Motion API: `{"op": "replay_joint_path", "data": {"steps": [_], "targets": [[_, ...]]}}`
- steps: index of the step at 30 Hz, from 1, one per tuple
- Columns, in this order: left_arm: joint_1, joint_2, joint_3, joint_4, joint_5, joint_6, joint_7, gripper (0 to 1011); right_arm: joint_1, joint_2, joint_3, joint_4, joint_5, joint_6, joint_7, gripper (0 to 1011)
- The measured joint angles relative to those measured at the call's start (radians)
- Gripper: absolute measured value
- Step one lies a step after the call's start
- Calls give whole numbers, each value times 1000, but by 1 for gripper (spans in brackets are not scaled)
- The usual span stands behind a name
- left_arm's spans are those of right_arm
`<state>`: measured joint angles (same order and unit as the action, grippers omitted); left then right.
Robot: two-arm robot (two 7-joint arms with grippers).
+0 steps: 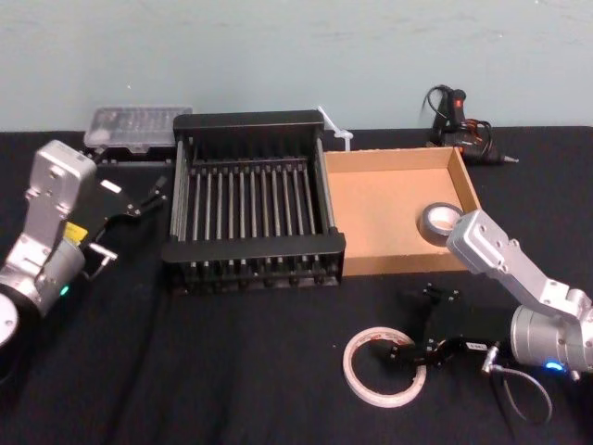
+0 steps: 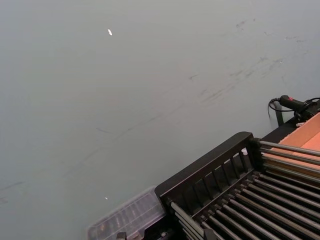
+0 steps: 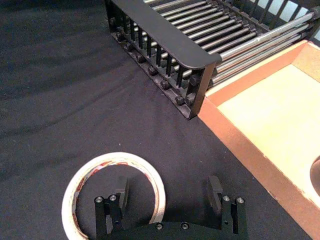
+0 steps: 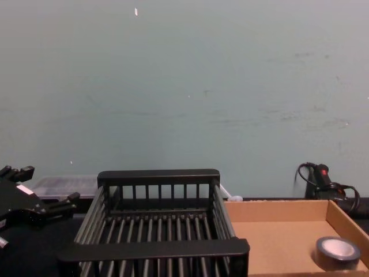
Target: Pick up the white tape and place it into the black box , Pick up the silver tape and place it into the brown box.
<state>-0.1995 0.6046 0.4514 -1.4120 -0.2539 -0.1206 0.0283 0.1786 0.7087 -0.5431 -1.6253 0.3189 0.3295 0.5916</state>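
Right gripper [image 1: 417, 354] [image 3: 167, 190] is low over the black cloth-covered table [image 1: 232, 371], front right. Jaws are apart and straddle the right-hand side of the large thin white tape ring with red print on its inner core [image 1: 353, 375] [image 3: 100, 162]: one finger [image 3: 121, 189] sits over the ring's hole, the other [image 3: 214, 192] outside the band. Can't tell whether either finger touches the ring. Nothing is clamped. The ring lies flat on the cloth, in front of the boxes and clear of both.

Behind it is the shallow brown cardboard tray [image 1: 398, 158] [image 3: 260, 165]. The small thick dark grey-silver tape roll with the pale centre [image 1: 443, 222] [image 4: 337, 252] lies flat inside, at the tray's right-hand wall. The right arm's forearm crosses just in front of that roll in the head view.

The black slatted crate with thin-bar sides [image 1: 255, 252] [image 4: 155, 248] is just to the left of the tray, walls side by side. Nothing on its slats.

Left gripper [image 1: 146, 197] is on the crate's left side, raised off the table, jaws apart and holding nothing.

Along the back edge, a clear plastic case [image 1: 134, 130] sits behind the crate's left corner, and a black corded hand tool [image 1: 454, 116] behind the tray.
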Motion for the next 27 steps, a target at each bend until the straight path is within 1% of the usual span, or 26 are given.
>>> {"op": "replay_joint_path", "data": {"steps": [27], "targets": [[0, 0, 0, 0, 0, 0, 0, 1001, 18, -16, -23, 25, -18, 6, 14, 1003]]}}
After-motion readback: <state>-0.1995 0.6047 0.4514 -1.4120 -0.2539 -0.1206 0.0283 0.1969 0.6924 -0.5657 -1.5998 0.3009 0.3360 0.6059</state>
